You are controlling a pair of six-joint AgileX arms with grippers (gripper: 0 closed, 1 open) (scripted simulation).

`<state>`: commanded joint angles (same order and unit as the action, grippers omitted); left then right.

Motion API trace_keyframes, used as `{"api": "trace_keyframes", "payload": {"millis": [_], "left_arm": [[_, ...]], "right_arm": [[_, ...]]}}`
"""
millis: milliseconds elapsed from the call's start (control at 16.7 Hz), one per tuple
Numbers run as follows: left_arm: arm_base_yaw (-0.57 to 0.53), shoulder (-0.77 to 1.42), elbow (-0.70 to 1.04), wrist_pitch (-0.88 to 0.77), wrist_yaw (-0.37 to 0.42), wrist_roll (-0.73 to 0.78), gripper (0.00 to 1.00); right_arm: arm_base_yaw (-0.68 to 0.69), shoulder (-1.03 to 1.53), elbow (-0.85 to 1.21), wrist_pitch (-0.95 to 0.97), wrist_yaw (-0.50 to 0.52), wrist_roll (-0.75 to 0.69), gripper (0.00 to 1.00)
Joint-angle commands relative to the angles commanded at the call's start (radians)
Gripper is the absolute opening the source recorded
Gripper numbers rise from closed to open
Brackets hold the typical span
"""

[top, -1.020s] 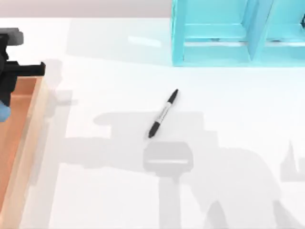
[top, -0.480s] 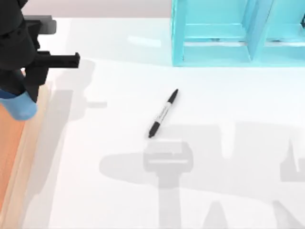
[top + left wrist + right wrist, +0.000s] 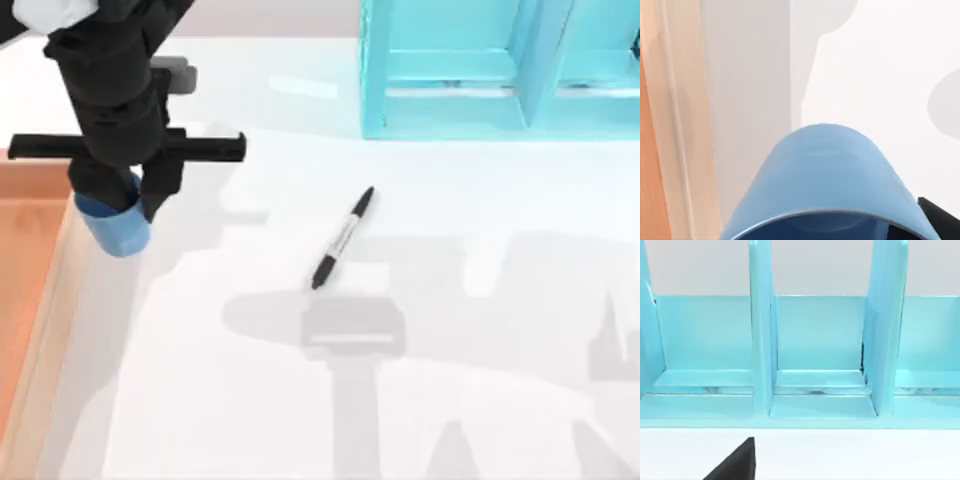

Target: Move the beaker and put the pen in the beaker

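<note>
The left gripper (image 3: 125, 200) grips a smooth, tapered blue beaker (image 3: 117, 228), apparently lifted, at the table's left beside a wooden tray (image 3: 30, 260). The slim black pen (image 3: 343, 238) lies mid-table, well apart.
</note>
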<state>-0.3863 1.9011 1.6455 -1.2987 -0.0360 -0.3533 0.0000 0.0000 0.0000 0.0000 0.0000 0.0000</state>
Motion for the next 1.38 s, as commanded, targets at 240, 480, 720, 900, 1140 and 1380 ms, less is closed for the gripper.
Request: {"api": "trace_keyframes", "payload": {"millis": [240, 480, 720, 900, 1140, 1380], "left_arm": [[-0.101, 0.100, -0.018, 0.125, -0.030, -0.106, 0.00], [-0.102, 0.104, -0.016, 0.128, -0.029, -0.109, 0.00], [-0.096, 0.113, -0.062, 0.183, -0.029, -0.103, 0.00], [-0.088, 0.126, -0.124, 0.260, -0.031, -0.094, 0.00], [-0.085, 0.134, -0.155, 0.298, -0.031, -0.089, 0.00], [-0.085, 0.134, -0.155, 0.298, -0.031, -0.089, 0.15]], "right_arm": [[0.000, 0.000, 0.000, 0.000, 0.000, 0.000, 1.00], [0.000, 0.000, 0.000, 0.000, 0.000, 0.000, 1.00], [0.000, 0.000, 0.000, 0.000, 0.000, 0.000, 1.00], [0.000, 0.000, 0.000, 0.000, 0.000, 0.000, 1.00], [0.000, 0.000, 0.000, 0.000, 0.000, 0.000, 1.00], [0.000, 0.000, 0.000, 0.000, 0.000, 0.000, 1.00]]}}
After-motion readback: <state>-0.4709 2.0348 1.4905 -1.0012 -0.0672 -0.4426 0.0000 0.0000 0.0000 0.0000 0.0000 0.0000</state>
